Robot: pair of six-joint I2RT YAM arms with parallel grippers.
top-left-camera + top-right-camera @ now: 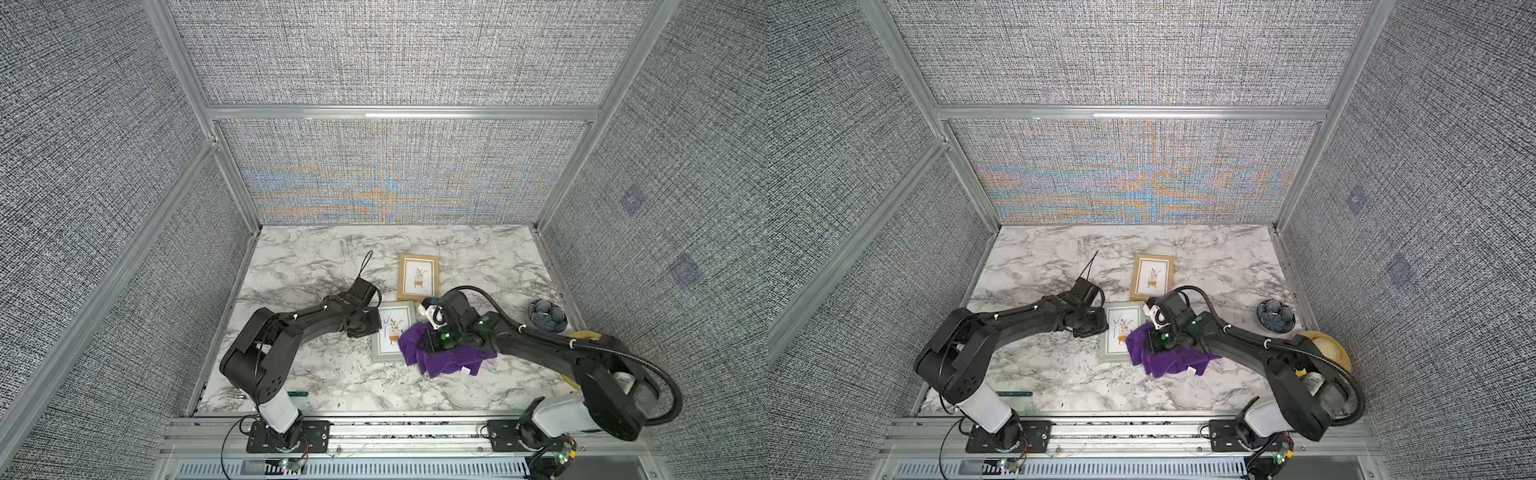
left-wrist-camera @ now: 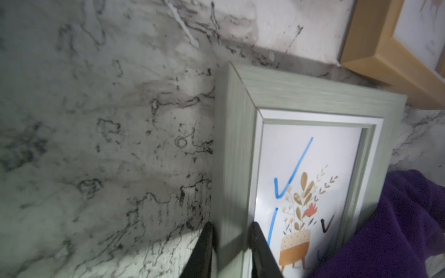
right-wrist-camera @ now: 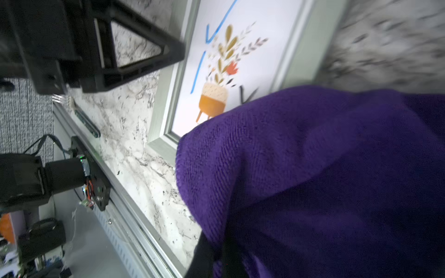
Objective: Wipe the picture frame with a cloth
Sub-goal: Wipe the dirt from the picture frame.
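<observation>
purple cloth (image 3: 313,180) overlaps the green picture frame (image 3: 168,79) — blue marks (image 3: 198,72) showing

Both top views look down from high up and far away. The marble table (image 1: 353,390) fills the lower middle of each picture, and they see almost the same scene. Each wrist view is very close. Both show the green frame (image 2: 313,101) and the cloth (image 3: 325,180).

My cloth (image 3: 313,180) swallows the tips of my right gripper (image 3: 216,261) and a corner of the green frame (image 3: 166,96); the wooden frame (image 2: 375,55) runs off the left wrist view's edge.
</observation>
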